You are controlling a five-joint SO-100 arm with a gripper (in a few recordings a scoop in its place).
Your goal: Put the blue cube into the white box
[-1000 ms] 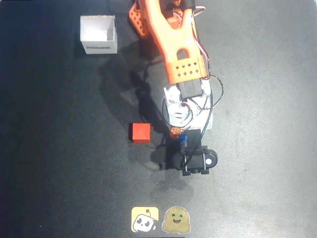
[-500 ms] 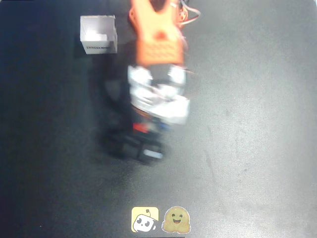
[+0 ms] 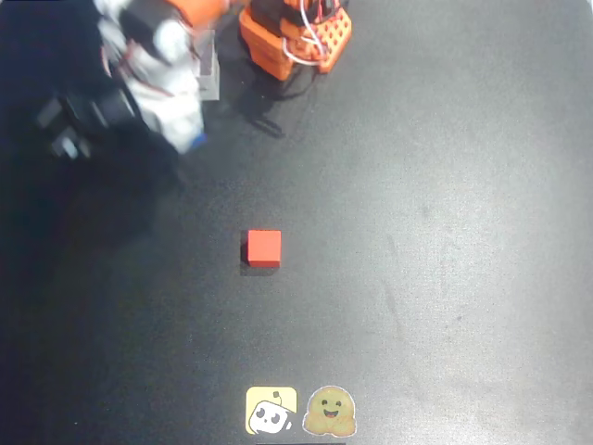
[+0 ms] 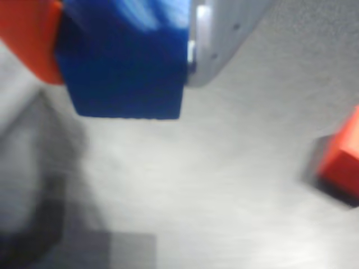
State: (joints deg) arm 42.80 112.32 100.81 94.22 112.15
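The two-finger gripper pinches the matte bright-blue cube, upper left of the wrist view; seemingly slightly tilted, though blurred.

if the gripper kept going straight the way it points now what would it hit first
Probably bare table. In the wrist view the gripper, shut on the blue cube, has only blurred tabletop ahead; the red cube sits off to the right.

A hobby robotics bench or lab: a matte black tabletop under uneven lighting, a 3D-printed orange robot arm base with loose wiring, and two cartoon face stickers at its edge.
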